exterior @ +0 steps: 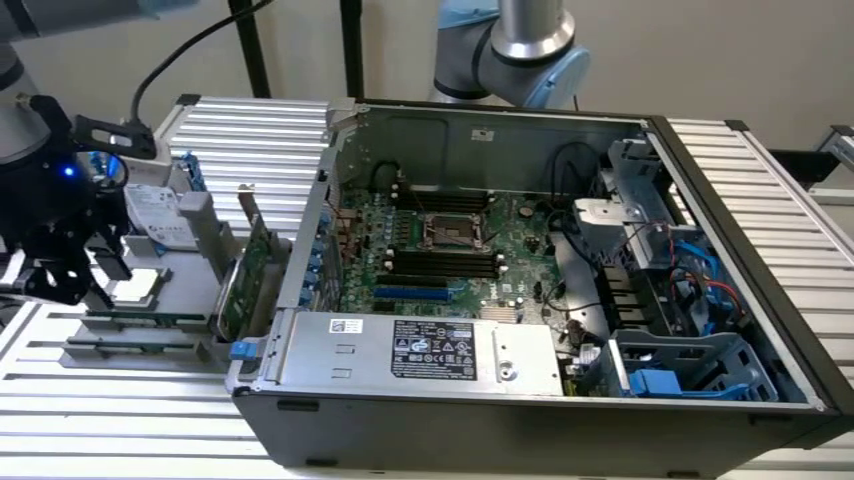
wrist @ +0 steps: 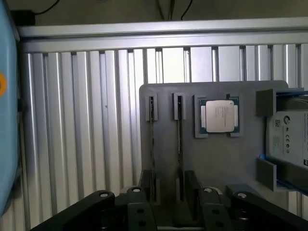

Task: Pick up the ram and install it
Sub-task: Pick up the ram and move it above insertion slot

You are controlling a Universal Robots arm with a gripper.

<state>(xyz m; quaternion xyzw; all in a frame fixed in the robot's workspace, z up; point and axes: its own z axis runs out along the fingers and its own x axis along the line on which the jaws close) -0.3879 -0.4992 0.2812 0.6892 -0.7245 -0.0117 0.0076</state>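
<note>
Ram [wrist: 179, 139] stands edgewise in gray tray [wrist: 216, 163] slot, beneath the wide-spread tool [wrist: 169, 202]

Slatted aluminium table [exterior: 120, 410], pale wall [exterior: 721, 50]

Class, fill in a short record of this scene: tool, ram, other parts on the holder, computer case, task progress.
tool: the tool is open, holds nothing, and hovers over the grey holder
ram: the ram stands on edge in a holder slot, beside a second stick
other parts: processor, hard drive
computer case: the computer case is open, motherboard exposed
progress: ram not yet picked up
</note>
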